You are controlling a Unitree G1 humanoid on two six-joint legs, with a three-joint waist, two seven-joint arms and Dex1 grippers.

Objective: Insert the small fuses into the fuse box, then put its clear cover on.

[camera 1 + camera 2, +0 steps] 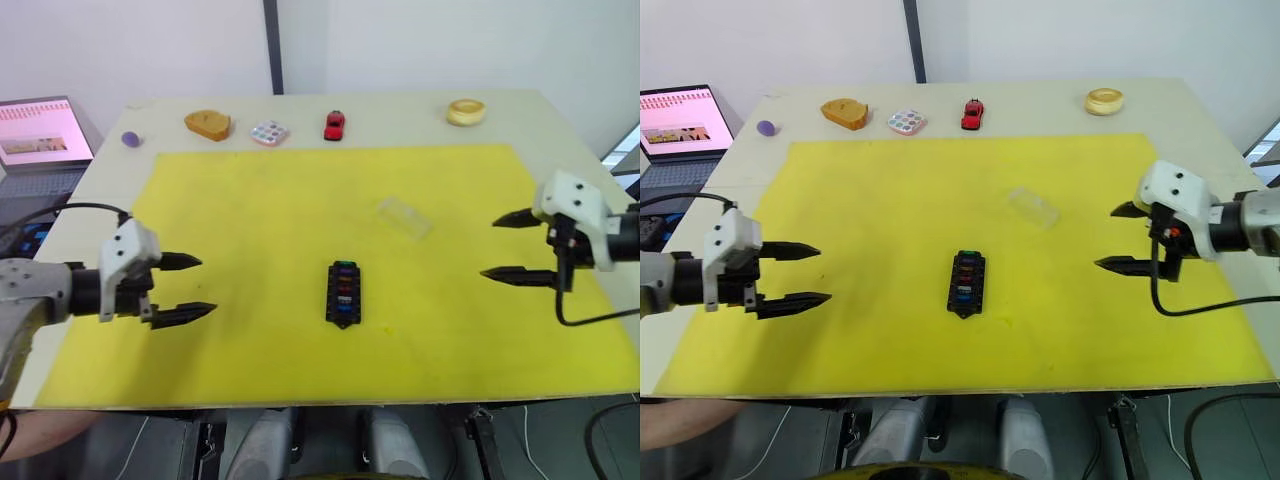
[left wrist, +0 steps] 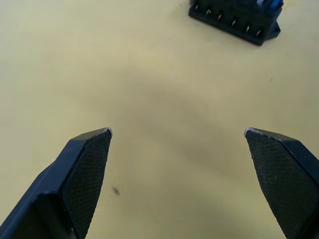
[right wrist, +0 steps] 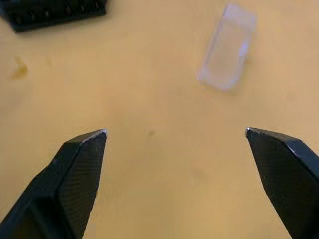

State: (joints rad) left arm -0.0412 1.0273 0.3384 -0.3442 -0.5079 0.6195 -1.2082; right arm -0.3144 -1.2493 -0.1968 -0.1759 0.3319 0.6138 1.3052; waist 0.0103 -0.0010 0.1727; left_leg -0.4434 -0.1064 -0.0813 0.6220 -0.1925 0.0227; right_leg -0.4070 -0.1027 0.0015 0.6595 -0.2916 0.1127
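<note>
While both grippers gape, fuse box [image 1: 342, 293] holds coloured fuses [image 1: 344, 290], clear cover [image 1: 403, 217] off

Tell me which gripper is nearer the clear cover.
Right. The right gripper hovers open just off the clear cover's right side; the left gripper hangs open much farther off, across the mat.

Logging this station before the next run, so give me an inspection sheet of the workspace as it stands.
Surface: yellow mat on a pale table.
Job's things: fuse box mid-mat, coloured fuses in its slots; clear cover lying apart, not fitted.
Clutter: purple ball, wooden block, dotted disc, red car, wooden ring along the far edge.
End effectors: left and right open, empty.
Cables: one at each wrist.
Surroundings: laptop, white wall.
</note>
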